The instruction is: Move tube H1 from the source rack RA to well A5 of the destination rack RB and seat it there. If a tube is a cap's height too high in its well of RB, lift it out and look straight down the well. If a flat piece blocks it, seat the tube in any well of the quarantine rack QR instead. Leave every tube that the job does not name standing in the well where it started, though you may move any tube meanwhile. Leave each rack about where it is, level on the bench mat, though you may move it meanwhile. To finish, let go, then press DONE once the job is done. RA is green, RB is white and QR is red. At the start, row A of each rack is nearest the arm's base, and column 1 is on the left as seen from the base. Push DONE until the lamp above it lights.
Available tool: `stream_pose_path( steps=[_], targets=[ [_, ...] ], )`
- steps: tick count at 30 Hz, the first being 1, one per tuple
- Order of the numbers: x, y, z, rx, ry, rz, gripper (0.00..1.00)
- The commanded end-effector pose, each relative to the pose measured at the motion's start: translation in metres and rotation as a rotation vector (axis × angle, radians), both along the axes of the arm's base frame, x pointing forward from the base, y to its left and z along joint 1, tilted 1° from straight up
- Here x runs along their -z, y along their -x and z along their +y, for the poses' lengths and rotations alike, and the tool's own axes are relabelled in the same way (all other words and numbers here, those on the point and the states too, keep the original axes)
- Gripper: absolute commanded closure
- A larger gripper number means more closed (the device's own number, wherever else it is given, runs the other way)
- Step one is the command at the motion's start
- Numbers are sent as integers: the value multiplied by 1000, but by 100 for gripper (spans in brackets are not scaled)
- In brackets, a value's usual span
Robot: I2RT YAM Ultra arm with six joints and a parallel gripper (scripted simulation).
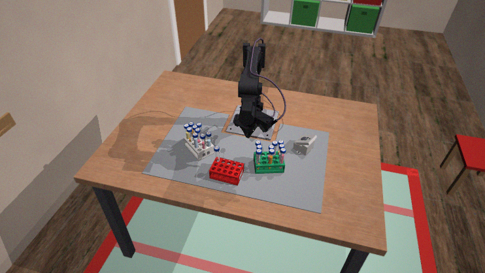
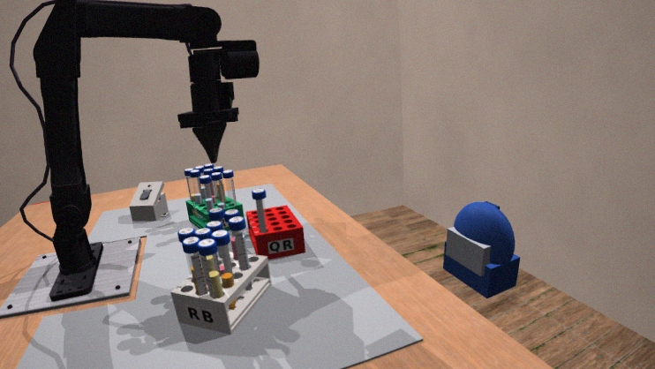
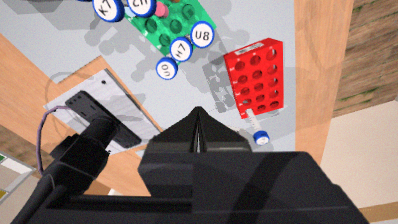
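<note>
My gripper (image 1: 248,136) (image 2: 213,161) (image 3: 198,111) is shut and empty, pointing down high above the mat. The green rack RA (image 1: 269,170) (image 3: 204,15) holds several blue-capped tubes. In the wrist view one cap (image 3: 181,49) reads H7 or H1, between the U8 cap (image 3: 202,34) and another cap (image 3: 166,68) near a rack end. The white rack RB (image 1: 200,155) (image 2: 183,304) holds several tubes; their caps hide well A5. The red rack QR (image 1: 223,178) (image 2: 291,237) (image 3: 265,80) holds one tube (image 1: 216,148) (image 2: 259,193) (image 3: 261,138) in a corner well; its label is unreadable.
A grey box (image 1: 306,147) (image 2: 146,211) with a sloped top, likely the DONE box, stands beyond RA; no lit lamp shows. The arm's base plate (image 2: 27,286) (image 3: 85,87) borders the grey mat (image 1: 295,192). The tall tubes in RA and RB are obstacles.
</note>
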State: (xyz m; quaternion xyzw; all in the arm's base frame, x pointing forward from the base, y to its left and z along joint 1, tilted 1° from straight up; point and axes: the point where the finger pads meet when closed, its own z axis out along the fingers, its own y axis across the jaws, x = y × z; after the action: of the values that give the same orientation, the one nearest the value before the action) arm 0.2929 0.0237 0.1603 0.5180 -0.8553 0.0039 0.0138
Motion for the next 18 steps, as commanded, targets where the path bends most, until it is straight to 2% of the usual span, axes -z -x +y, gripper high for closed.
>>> stream_pose_path(
  steps=[1,4,5,16,18],
  targets=[
    [-16,-10,-2,15,-8,-77,100],
    [-16,-10,-2,15,-8,-77,100],
    [-16,-9,8,1,-10,-77,100],
    [-15,-1,52,1,-21,-75,100],
    [-15,-1,52,1,-21,-75,100]
  ],
)
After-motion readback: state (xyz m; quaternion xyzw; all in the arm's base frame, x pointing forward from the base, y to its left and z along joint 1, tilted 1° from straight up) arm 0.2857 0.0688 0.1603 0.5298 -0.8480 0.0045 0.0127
